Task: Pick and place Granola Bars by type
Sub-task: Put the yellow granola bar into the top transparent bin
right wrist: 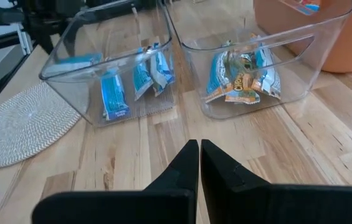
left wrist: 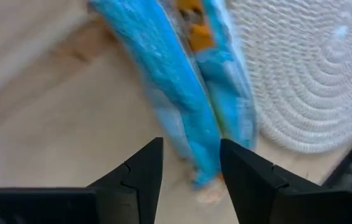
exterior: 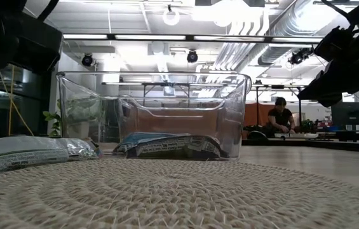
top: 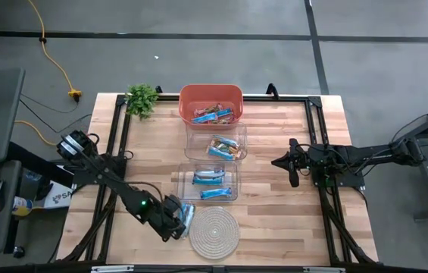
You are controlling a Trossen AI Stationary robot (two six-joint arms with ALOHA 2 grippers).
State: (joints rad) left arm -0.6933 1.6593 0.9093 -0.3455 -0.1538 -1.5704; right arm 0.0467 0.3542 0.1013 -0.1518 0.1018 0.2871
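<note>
Two light-blue granola bars [left wrist: 176,93] lie side by side on the wood at the left rim of the round woven coaster [top: 214,230]. In the low view one bar [exterior: 20,154] lies flat at the coaster's edge. My left gripper [left wrist: 191,165] is open just above them. Its fingers stand on either side of the near end of one bar [left wrist: 204,177], and I see no touch. My right gripper [right wrist: 199,155] is shut and waits over the table's right part [top: 293,163]. More bars lie in the orange bin [top: 210,102] and in the two clear bins [top: 216,144], [top: 207,182].
The three bins stand in a row down the table's middle, the orange one at the far edge. A small green plant [top: 142,98] stands at the far left corner. Bare wood lies to the left and right of the bins. A person [exterior: 281,117] sits far off in the room.
</note>
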